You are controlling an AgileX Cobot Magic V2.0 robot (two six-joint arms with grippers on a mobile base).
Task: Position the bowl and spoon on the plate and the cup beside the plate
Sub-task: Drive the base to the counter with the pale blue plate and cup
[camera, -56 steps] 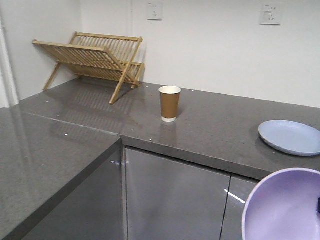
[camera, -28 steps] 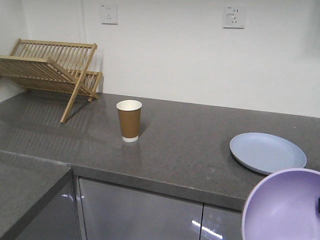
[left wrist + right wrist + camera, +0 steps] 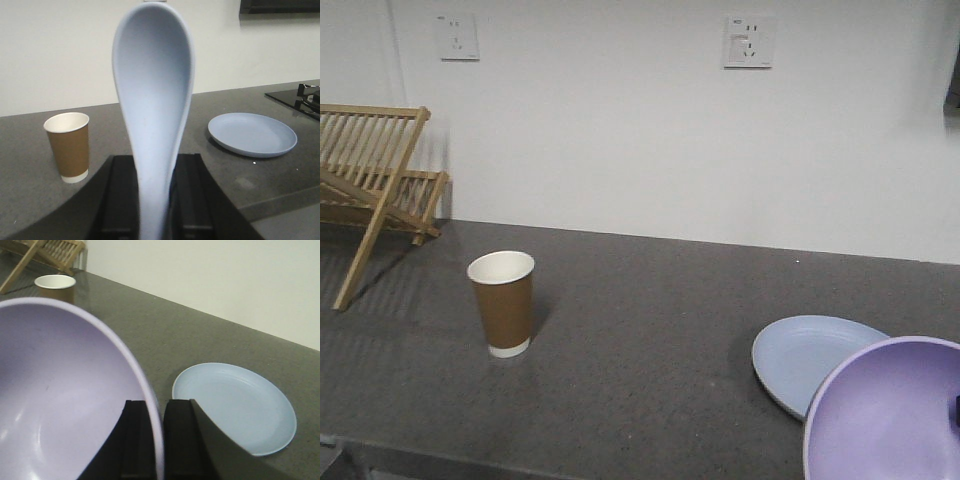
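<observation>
lavender-purple round plastic bowl (image 3: 60, 400) hangs tilted off the grey stone desk (image 3: 650, 330), its rim pinched between the black fingers of the right claw (image 3: 154, 440). the left claw (image 3: 152, 197) is clamped on the handle of a short pale blue plastic soup spoon (image 3: 152, 100), held upright with the scoop at the top. a round, shallow light blue plastic plate (image 3: 805, 360) lies flat on the desk beside the bowl; a tall brown paper cup (image 3: 503, 303) stands upright well to the plate's left, nearer a wooden slatted drying rack (image 3: 370, 170).
</observation>
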